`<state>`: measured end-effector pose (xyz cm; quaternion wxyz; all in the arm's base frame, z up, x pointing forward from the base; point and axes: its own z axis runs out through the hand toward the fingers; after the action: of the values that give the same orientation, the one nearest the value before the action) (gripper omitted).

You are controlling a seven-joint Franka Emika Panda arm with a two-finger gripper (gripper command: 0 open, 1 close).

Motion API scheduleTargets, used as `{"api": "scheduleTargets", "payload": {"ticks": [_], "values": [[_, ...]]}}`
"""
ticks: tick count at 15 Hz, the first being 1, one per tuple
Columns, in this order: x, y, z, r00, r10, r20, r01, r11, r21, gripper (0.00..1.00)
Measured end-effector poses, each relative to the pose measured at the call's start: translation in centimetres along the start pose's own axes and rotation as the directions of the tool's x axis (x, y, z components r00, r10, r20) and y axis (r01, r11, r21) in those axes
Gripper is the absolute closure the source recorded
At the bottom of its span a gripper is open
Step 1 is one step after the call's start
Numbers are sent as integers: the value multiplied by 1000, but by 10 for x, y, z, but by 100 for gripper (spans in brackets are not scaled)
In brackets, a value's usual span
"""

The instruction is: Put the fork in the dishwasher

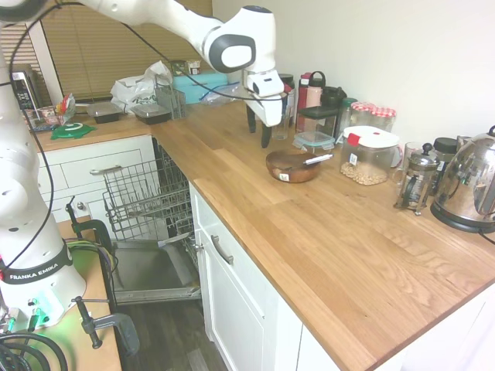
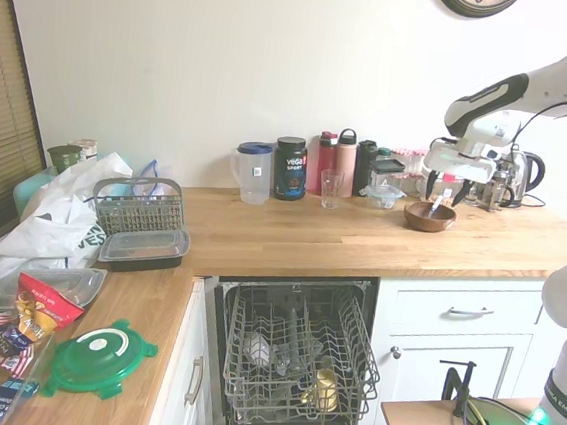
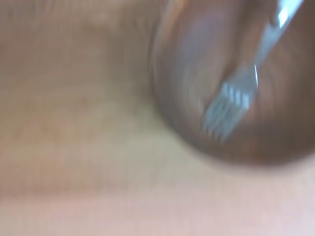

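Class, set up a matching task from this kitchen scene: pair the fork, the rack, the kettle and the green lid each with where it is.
Things:
1. fork
2. rack
3. kettle
4. green lid

Places:
A. pulled out of the open dishwasher
B. on the counter beside a French press
C. in the wooden bowl
D. on the side counter near the blinds

Pairs: 1-C, 2-A, 3-B, 4-D

"FRANKA EMIKA" on arm base band (image 1: 35,272); "VEGA SPORT" on black tub (image 2: 290,168), right of the clear pitcher (image 2: 254,174).
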<state>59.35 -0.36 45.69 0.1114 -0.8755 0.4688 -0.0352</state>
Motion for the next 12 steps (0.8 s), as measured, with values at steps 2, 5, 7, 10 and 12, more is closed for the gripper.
{"api": "scheduleTargets", "payload": {"ticks": [2, 5, 7, 10, 12], "values": [[19, -22, 13, 998, 63, 1, -63, 997, -36, 0], [47, -36, 39, 993, 119, 19, -117, 991, -67, 0], [65, -38, 56, 988, 153, 30, -150, 985, -81, 0], [85, -45, 65, 982, 188, 12, -186, 980, -75, 100], [95, -51, 62, 973, 229, -29, -231, 970, -74, 100]]}}
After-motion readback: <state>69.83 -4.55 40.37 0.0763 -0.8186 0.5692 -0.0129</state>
